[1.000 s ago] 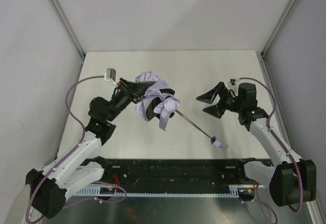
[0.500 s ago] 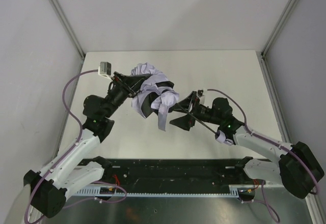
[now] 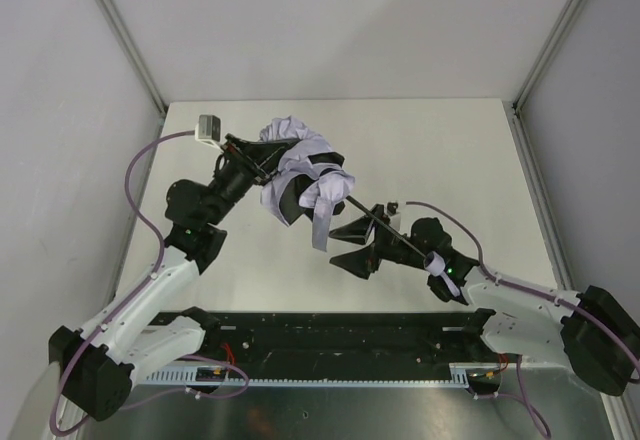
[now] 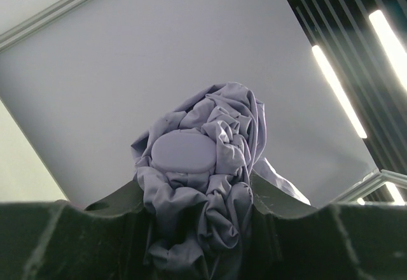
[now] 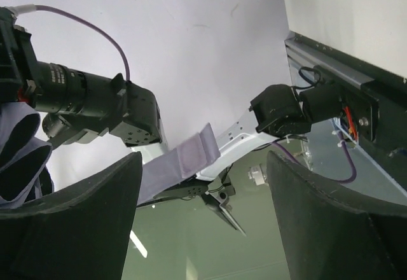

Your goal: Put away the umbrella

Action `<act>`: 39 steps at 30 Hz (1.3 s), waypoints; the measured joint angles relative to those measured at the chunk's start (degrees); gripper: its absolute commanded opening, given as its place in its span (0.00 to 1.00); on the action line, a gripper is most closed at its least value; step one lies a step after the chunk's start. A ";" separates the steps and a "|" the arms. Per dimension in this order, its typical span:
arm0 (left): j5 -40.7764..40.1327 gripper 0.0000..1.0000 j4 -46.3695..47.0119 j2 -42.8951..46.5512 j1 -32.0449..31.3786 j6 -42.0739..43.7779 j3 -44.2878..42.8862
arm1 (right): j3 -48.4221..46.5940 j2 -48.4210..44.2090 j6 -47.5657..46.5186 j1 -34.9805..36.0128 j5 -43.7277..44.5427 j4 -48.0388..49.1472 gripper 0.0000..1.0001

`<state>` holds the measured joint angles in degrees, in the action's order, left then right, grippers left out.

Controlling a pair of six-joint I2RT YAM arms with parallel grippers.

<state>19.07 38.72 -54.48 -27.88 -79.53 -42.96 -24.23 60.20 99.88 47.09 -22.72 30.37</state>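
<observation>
The umbrella (image 3: 303,173) is held off the table, its lavender-grey canopy crumpled in a bunch. My left gripper (image 3: 265,172) is shut on that fabric; in the left wrist view the folds (image 4: 184,153) fill the gap between the fingers of the left gripper (image 4: 197,197). The thin black shaft (image 3: 400,235) slants down to the right and ends in the pale handle (image 3: 437,263). My right gripper (image 3: 351,245) stands open just below the canopy, beside the shaft. In the right wrist view the right gripper (image 5: 203,184) has only the hanging closure strap (image 5: 184,160) between its fingers, untouched.
The white table (image 3: 440,150) is enclosed by pale walls at the back and on both sides. A black rail (image 3: 340,332) with the arm bases runs along the near edge. The left arm (image 5: 95,105) fills the upper left of the right wrist view.
My right arm has swung from the right side of the table leftward and nearer, ending below the canopy beside the shaft. Its jaws have narrowed slightly. The left arm has raised the umbrella a little.
</observation>
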 measured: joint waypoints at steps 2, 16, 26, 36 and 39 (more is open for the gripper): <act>0.02 0.00 0.15 -0.02 -0.02 0.02 -0.04 | 0.52 0.13 0.85 1.38 1.14 0.46 0.77; 0.28 0.00 0.24 -0.74 -1.03 -0.02 -0.04 | 0.66 8.35 8.04 7.23 4.35 15.47 0.69; -0.24 0.00 0.96 -1.81 -2.43 -0.09 0.07 | 0.66 10.91 10.97 7.43 6.23 21.64 0.04; 0.35 0.00 3.15 -0.98 -6.49 -5.09 8.55 | -1.25 12.46 -1.03 -4.50 2.95 26.14 0.00; 0.66 0.00 2.73 -1.03 -8.41 -6.25 11.08 | -3.26 12.46 -4.96 -4.17 1.84 26.23 0.00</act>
<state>19.73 41.45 -55.51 -36.29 -85.78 -31.88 -27.49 72.66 94.91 42.92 -20.88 56.60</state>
